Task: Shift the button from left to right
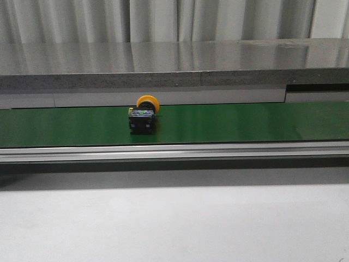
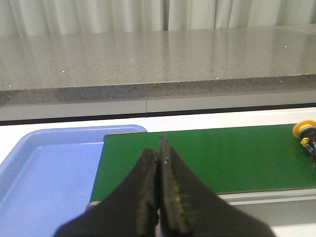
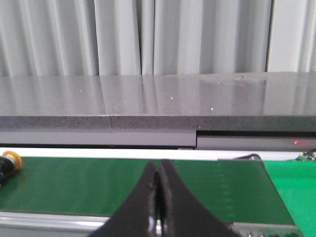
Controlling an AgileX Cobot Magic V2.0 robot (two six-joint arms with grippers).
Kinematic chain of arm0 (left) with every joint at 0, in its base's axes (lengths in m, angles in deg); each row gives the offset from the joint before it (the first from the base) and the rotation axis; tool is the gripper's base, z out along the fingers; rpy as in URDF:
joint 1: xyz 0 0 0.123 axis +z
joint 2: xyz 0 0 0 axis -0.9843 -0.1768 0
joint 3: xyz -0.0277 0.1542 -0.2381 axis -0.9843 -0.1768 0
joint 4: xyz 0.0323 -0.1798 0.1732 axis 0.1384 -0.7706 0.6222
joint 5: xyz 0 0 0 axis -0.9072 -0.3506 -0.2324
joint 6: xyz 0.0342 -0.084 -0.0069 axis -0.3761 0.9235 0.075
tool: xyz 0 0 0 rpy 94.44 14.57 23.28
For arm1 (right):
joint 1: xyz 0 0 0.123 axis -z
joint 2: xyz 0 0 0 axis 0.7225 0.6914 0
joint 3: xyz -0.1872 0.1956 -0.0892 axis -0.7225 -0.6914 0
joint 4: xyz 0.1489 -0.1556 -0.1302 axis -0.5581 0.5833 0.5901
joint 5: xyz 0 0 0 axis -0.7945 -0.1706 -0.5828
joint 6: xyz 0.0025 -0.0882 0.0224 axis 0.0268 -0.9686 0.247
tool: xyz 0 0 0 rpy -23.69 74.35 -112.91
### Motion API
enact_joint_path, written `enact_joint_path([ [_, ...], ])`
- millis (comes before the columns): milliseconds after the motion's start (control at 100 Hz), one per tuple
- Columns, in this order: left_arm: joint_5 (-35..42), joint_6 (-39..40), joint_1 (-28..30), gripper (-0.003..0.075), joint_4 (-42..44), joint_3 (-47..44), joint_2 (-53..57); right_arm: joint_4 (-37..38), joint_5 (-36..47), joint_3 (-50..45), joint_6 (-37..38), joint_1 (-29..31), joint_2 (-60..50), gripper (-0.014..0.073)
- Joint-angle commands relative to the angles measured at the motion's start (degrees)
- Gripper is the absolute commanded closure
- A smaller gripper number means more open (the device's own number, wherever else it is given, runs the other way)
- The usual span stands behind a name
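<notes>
The button (image 1: 143,115) lies on the green belt (image 1: 245,123), left of the middle in the front view, its yellow-orange head toward the back and its black body with bluish marks toward me. It also shows at the edge of the left wrist view (image 2: 306,136) and at the edge of the right wrist view (image 3: 9,164). My left gripper (image 2: 159,150) is shut and empty, above the belt's left end, well apart from the button. My right gripper (image 3: 159,170) is shut and empty, above the belt to the button's right. Neither gripper shows in the front view.
A blue tray (image 2: 44,173) stands at the belt's left end. A grey stone counter (image 1: 174,60) runs behind the belt, with curtains beyond. A metal rail (image 1: 174,152) edges the belt's near side, with a white surface (image 1: 174,224) in front. The belt's right end (image 3: 266,197) shows in the right wrist view.
</notes>
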Motion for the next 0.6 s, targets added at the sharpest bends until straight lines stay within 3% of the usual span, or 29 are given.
enact_joint_path([
  [0, 3.8, 0.0, -0.4, 0.0741, -0.7, 1.6, -0.4, 0.6, 1.5, 5.8, -0.1, -0.2, 2.0, 0.0662],
  [160, 3.8, 0.0, -0.4, 0.0741, -0.7, 1.6, -0.4, -1.3, -8.1, 15.0, -0.1, -0.2, 9.1, 0.0662],
  [420, 3.8, 0.0, -0.4, 0.0741, -0.7, 1.6, -0.4, -2.7, -31.4, 32.3, -0.1, -0.2, 25.7, 0.0662],
  [590, 3.8, 0.0, -0.4, 0.0741, -0.7, 1.6, -0.4, -4.0, -39.5, 40.5, -0.1, -0.2, 36.4, 0.0662],
])
